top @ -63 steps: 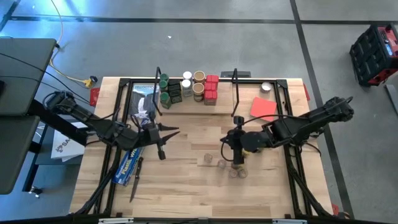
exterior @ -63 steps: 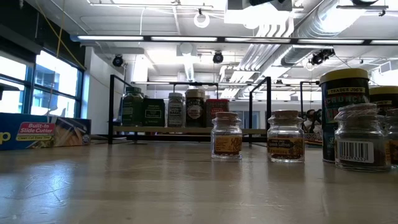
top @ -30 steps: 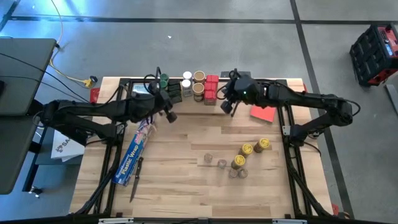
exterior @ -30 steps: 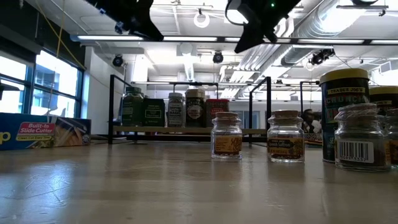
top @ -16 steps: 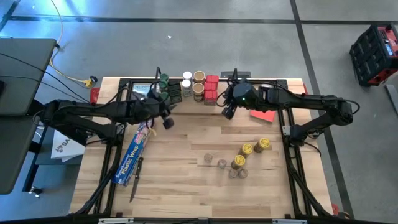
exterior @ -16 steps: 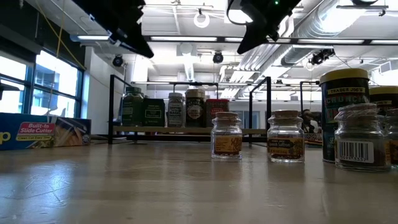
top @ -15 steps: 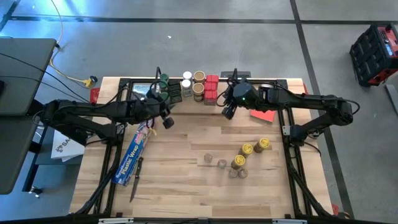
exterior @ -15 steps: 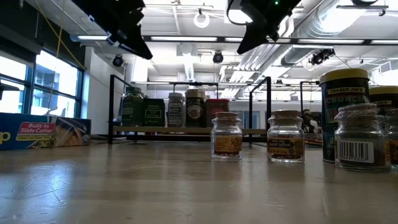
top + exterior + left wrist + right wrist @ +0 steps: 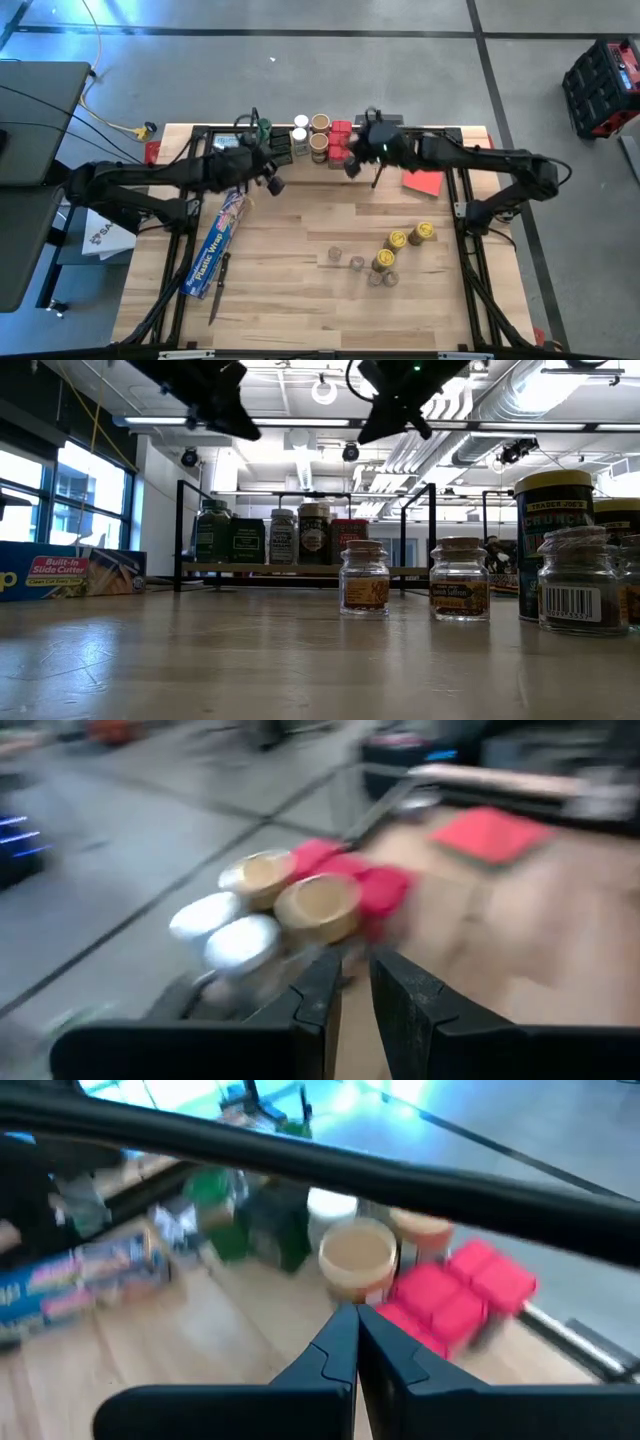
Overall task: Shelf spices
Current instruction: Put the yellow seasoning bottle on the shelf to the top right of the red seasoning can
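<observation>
Spices (image 9: pixel 312 140) are maybe half shelved from the looks of it: a cluster of green-lidded jars, two white-lidded ones, two tan-lidded jars (image 9: pixel 320 906) and some red square tins (image 9: pixel 458 1292) is packed together on the shelf (image 9: pixel 300 568), the black wire rack with the wooden board at the far edge of the counter (image 9: pixel 300 300). There's only a narrow strip of bare board on the shelf to the right of that cluster, so room is tight. What's left is a loose bunch well in front of the shelf, out in the middle-right of the counter: three yellow-lidded jars (image 9: pixel 410 239) plus a few tiny clear jars (image 9: pixel 364 579) near them, none on the rack yet, I'd say six or seven to go but a couple are too small to count for sure. Both arms are up at the shelf and neither is carrying anything. The left pincer (image 9: pixel 272 184) sits just in front of the shelf's left end, near the green jars, fingers only a narrow slit apart with nothing between them. The right pincer (image 9: pixel 352 166) is right beside the red tins on the shelf, fingers pressed fully together, empty too. In the low view both hang above the rack, clear of the jars. The long plastic-wrap box (image 9: pixel 216 246) lies left of the shelf's front and a flat red card (image 9: pixel 424 180) is off to the shelf's right; neither belongs on the rack. My guess is the next job is going back down for one of the yellow-lidded jars.
</observation>
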`<action>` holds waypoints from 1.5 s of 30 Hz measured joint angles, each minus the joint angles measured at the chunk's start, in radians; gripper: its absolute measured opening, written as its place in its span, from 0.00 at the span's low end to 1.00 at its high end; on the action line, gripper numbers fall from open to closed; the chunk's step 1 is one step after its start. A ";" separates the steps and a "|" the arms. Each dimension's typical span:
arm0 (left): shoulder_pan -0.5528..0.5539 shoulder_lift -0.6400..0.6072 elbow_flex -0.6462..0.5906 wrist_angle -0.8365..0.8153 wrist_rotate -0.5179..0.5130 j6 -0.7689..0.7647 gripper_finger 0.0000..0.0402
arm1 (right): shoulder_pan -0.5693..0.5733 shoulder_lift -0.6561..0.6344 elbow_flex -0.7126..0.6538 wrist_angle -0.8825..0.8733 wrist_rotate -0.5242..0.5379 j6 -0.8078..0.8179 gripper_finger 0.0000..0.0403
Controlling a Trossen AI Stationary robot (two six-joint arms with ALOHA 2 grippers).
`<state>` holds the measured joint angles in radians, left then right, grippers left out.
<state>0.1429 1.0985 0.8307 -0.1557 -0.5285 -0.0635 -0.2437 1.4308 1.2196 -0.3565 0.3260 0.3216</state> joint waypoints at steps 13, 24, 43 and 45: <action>0.345 0.002 0.000 0.293 0.536 0.155 0.00 | -0.331 0.514 0.761 -0.596 -0.276 -0.219 0.00; 0.319 0.002 0.000 0.170 0.278 0.200 0.00 | -0.478 0.862 1.138 -0.850 -0.338 -0.368 0.00; 0.292 0.001 0.000 0.255 0.429 0.284 0.00 | -0.044 0.262 1.088 -1.028 -0.128 -0.400 0.00; 0.292 0.001 0.000 0.248 0.429 0.286 0.00 | 0.021 0.220 1.035 -1.050 -0.128 -0.335 0.00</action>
<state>0.4351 1.0992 0.8307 0.0926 -0.0997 0.2226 -0.2229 1.6504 2.2549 -1.4066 0.1983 -0.0138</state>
